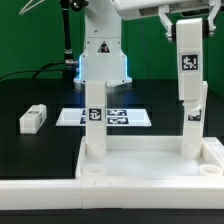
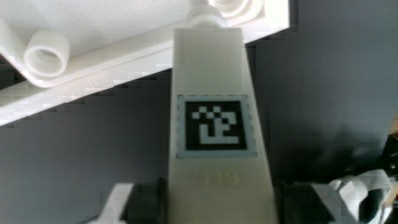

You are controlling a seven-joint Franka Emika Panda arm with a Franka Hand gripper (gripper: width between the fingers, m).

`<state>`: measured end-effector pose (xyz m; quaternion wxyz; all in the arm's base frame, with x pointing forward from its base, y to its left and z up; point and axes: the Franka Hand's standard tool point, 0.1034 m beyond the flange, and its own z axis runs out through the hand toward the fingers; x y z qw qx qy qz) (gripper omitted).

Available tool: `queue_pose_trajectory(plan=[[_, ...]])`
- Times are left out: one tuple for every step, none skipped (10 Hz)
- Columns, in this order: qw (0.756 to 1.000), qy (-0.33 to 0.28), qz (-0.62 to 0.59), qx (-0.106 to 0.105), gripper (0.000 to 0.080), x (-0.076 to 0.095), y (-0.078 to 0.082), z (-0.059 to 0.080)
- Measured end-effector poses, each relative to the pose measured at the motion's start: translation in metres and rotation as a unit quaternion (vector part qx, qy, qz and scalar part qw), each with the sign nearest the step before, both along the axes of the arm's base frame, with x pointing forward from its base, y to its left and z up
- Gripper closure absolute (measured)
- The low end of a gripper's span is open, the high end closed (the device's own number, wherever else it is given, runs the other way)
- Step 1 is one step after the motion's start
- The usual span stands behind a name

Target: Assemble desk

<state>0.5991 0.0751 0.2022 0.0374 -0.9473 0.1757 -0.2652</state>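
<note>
Across the lower frame, the white tabletop (image 1: pixel 140 160) lies on the black table (image 1: pixel 40 145), with one leg (image 1: pixel 93 100) standing upright in it left of centre. At right of frame, the jaws are clamped on a second leg (image 1: pixel 188 75), held upright above the tabletop's right side. A third leg (image 1: pixel 33 118) lies loose at far left. A fourth stands upright in the tabletop, behind and below the held one, so assembly looks roughly half done.

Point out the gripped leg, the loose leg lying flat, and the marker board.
gripped leg (image 1: pixel 188 90): exterior view, shaft just below its tag.
loose leg (image 1: pixel 33 119): exterior view, middle of its top face.
marker board (image 1: pixel 68 117): exterior view, bare end nearest the loose leg.
</note>
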Motion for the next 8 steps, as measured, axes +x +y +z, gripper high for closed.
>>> queue_pose_trajectory(plan=[[1.0, 0.005, 0.011, -0.011, 0.0512, 0.004, 0.009, -0.011], [0.999, 0.004, 0.031, -0.032, 0.0512, 0.016, 0.014, -0.019], [0.996, -0.002, 0.065, -0.063, 0.0512, 0.027, 0.009, -0.024], [0.994, -0.004, 0.082, -0.076, 0.0512, 0.031, 0.011, -0.028], [0.994, -0.004, 0.085, -0.073, 0.0512, 0.029, 0.02, -0.032], [0.993, -0.004, 0.086, -0.074, 0.0512, 0.029, 0.019, -0.032], [0.994, -0.004, 0.084, -0.073, 0.0512, 0.029, 0.018, -0.032], [0.994, -0.004, 0.084, -0.072, 0.0512, 0.029, 0.018, -0.032]])
